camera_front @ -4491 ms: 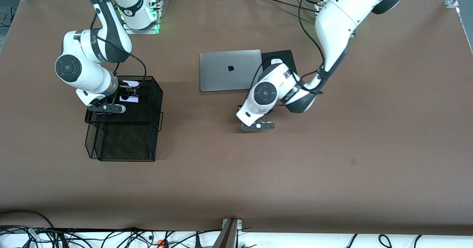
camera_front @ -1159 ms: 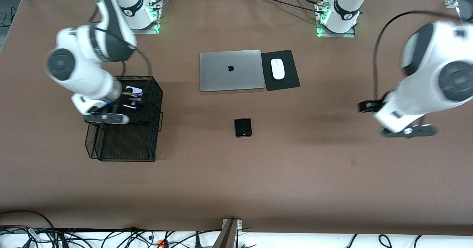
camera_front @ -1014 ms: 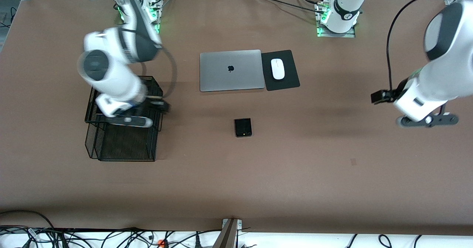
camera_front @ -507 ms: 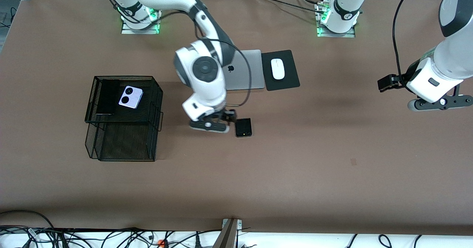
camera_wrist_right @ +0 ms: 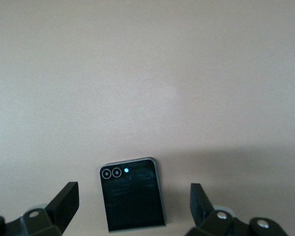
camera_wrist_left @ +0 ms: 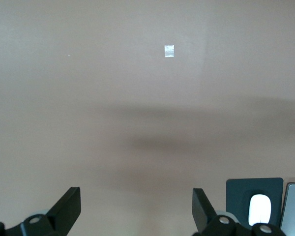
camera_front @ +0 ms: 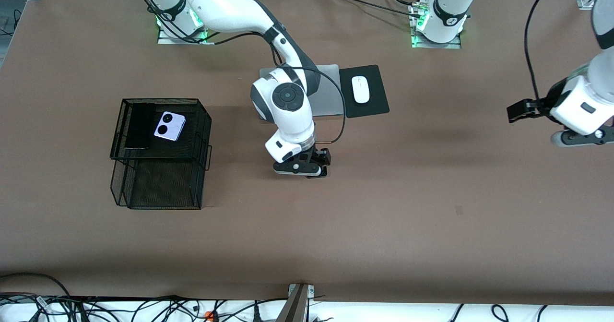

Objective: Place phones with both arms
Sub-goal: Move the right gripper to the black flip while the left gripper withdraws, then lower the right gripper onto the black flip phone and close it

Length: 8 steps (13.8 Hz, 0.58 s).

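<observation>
Right gripper [camera_front: 301,167], reaching from its base out to the middle of the table, poised directly over the small black square phone [camera_wrist_right: 133,194]; fingers spread wide, one on each side of the phone in the right wrist view, not touching it. Phone flat on the brown table [camera_front: 383,216], nearer the front camera than the silver laptop [camera_front: 328,91], almost wholly hidden beneath the gripper in the front view.

Left gripper [camera_front: 583,137] up in the air over bare table at the left arm's end, waiting, fingers [camera_wrist_left: 69,210] wide apart and holding nothing.

Black wire basket [camera_front: 192,120] toward the right arm's end of the table, with a raised top tier. Lilac square phone [camera_front: 169,125] with two black circles lying flat on that tier, just beside the long slim black phone [camera_front: 139,126].

White mouse [camera_front: 360,89] resting on a black mouse pad [camera_front: 376,103], directly beside the laptop toward the left arm's end.
</observation>
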Motion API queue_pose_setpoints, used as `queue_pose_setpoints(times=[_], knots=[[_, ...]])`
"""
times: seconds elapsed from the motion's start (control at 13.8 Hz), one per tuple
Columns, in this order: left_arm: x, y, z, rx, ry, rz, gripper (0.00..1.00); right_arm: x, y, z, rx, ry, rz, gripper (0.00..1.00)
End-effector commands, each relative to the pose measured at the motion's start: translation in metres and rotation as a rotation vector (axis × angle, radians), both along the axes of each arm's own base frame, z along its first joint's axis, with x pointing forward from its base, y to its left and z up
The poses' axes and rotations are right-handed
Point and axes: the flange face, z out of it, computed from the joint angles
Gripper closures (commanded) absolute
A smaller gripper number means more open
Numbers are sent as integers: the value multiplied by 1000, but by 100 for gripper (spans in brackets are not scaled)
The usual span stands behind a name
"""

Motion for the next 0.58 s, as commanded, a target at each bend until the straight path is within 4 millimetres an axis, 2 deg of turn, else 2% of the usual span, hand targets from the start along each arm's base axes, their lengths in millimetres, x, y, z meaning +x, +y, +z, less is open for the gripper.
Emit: queue_pose_setpoints(times=[0.0,0.22,0.43,0.51], knots=[[-4,4,12,10,-18,-25,0,0,16,-19,24,-39,80,0],[-6,5,14,13,-19,-34,0,-9,24,-39,4,-47,156,0],[-21,25,30,12,-7,-158,0,-27,36,-57,-49,-50,253,0],[-25,21,28,14,5,-166,0,-28,36,-61,-66,-52,264,0]])
